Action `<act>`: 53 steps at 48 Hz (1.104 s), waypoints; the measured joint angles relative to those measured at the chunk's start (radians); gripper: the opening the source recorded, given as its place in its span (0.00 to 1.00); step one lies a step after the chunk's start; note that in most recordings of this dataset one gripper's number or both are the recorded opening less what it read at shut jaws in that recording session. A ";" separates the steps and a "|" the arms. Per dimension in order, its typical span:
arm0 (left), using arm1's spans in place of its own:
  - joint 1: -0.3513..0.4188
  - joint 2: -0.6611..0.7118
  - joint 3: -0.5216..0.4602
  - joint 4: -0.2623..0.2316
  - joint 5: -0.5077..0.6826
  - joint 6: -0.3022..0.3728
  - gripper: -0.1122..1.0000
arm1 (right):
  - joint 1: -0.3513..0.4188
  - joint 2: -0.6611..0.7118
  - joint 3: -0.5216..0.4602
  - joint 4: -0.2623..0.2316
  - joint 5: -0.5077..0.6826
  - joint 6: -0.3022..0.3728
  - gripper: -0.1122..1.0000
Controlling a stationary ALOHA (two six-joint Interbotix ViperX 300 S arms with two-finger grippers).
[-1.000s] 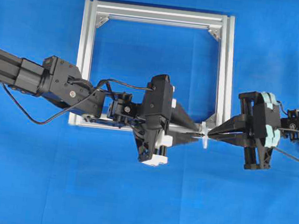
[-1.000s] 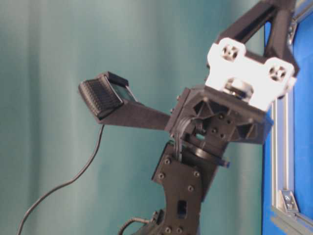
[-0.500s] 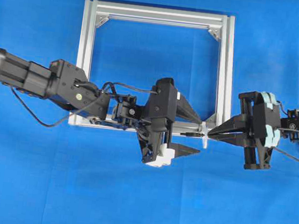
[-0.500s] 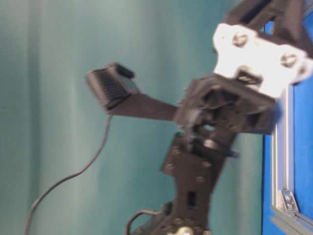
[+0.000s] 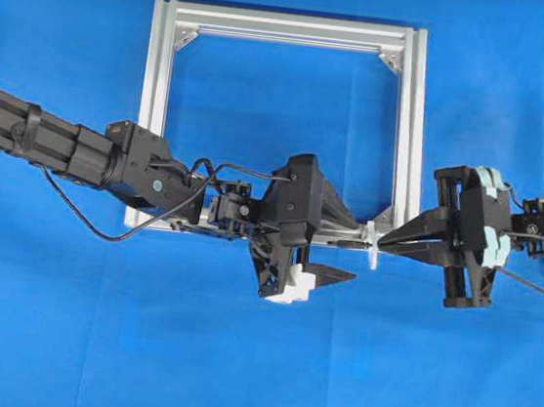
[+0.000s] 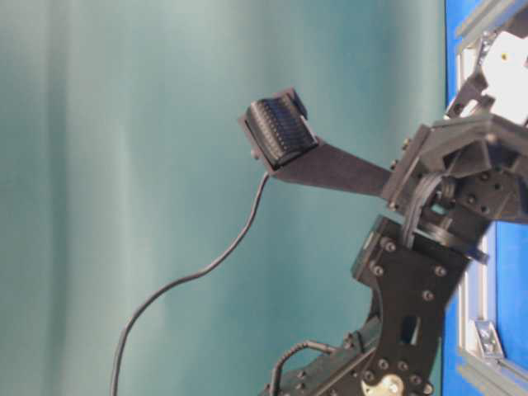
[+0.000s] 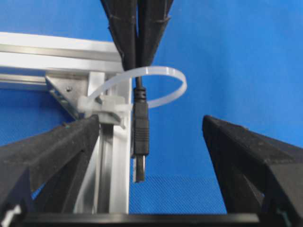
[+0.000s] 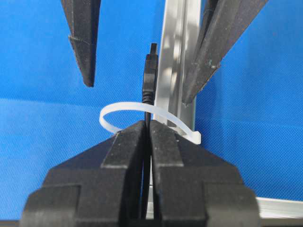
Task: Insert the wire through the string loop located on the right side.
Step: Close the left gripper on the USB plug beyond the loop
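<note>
The white string loop (image 7: 165, 71) sticks out from the silver frame (image 5: 153, 102) at its near right corner. The wire (image 7: 140, 127) runs through the loop, its dark plug tip on the left gripper's side. My right gripper (image 8: 147, 124) is shut on the wire right at the loop (image 8: 111, 113), with the plug (image 8: 150, 75) standing just beyond its tips. My left gripper (image 7: 150, 118) is open, with one finger on each side of the plug and touching nothing. From overhead, both grippers meet at the loop (image 5: 373, 245), left gripper (image 5: 359, 253) and right gripper (image 5: 379, 245).
Blue cloth covers the table. The frame's rail (image 8: 177, 56) runs just beside the plug, and a triangular corner bracket (image 7: 64, 92) sits by the loop's base. A thick black arm cable (image 5: 73, 222) droops under the left arm. One left finger (image 6: 280, 132) points up at table level.
My left gripper has opened and come down around the wire's plug, its lower finger swinging away. The left arm has moved lower. The right gripper has held still, shut on the wire.
</note>
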 measured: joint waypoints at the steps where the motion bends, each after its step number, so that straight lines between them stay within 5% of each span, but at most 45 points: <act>1: 0.000 0.002 0.000 -0.002 0.000 0.000 0.86 | -0.002 0.000 0.000 0.000 0.000 0.000 0.07; 25: 0.002 0.002 0.000 -0.002 -0.002 -0.005 0.82 | 0.000 0.000 0.000 0.000 0.000 0.000 0.07; 29: 0.002 0.000 0.000 0.000 0.000 -0.005 0.70 | -0.002 0.000 0.000 0.000 0.000 0.000 0.07; 39: 0.003 0.000 0.000 -0.002 -0.002 0.002 0.18 | 0.000 0.000 0.000 -0.002 0.000 0.000 0.07; 53: 0.006 0.002 0.000 -0.002 0.000 0.002 0.17 | 0.000 0.000 0.000 -0.011 0.000 0.000 0.07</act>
